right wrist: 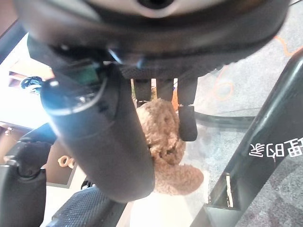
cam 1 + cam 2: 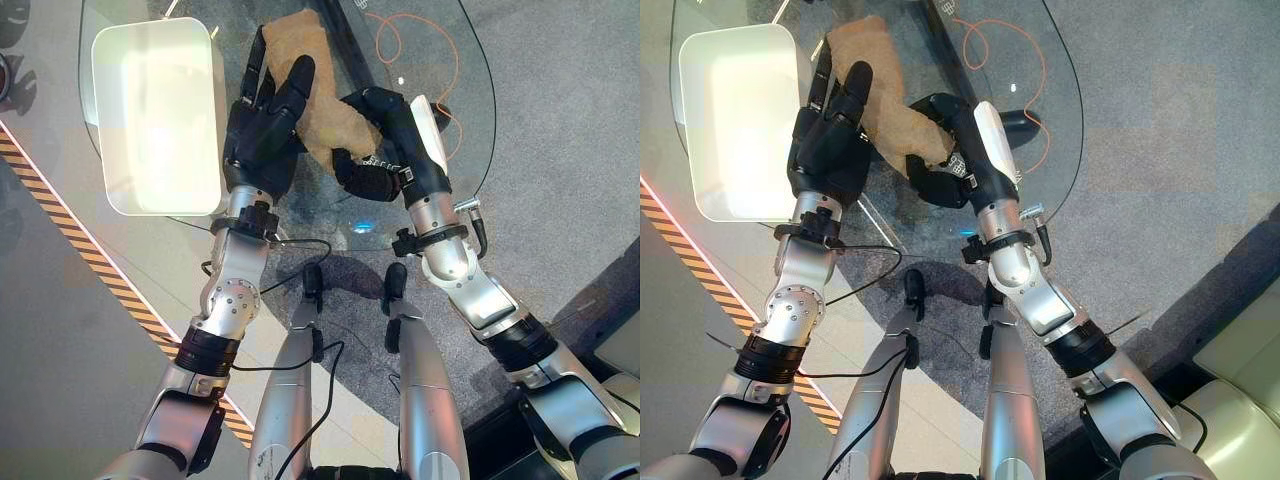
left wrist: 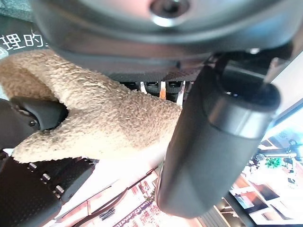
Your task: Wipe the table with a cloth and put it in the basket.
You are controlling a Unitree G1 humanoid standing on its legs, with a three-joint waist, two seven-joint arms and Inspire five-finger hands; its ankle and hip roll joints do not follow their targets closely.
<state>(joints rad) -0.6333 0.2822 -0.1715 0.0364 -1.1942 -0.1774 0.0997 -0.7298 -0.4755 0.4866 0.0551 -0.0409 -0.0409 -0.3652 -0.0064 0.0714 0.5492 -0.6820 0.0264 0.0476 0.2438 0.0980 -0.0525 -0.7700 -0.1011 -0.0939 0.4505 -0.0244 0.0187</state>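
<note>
A tan fleecy cloth (image 2: 318, 70) lies bunched on the round glass table (image 2: 450, 90). My left hand (image 2: 262, 125) rests against the cloth's left side with its fingers straight, so it is open. In the left wrist view the cloth (image 3: 94, 118) shows just past my thumb (image 3: 213, 142). From the right, my right hand (image 2: 390, 130) has its fingers curled round the cloth's near end. The right wrist view has the cloth (image 1: 165, 137) under those fingers. A white basket (image 2: 160, 110) stands on the table's left part, just left of my left hand.
The glass table's curved edge (image 2: 1070, 150) runs close on the right and near side. An orange cable (image 2: 425, 45) lies on the glass. Black-and-yellow striped tape (image 2: 60, 215) crosses the floor at the left.
</note>
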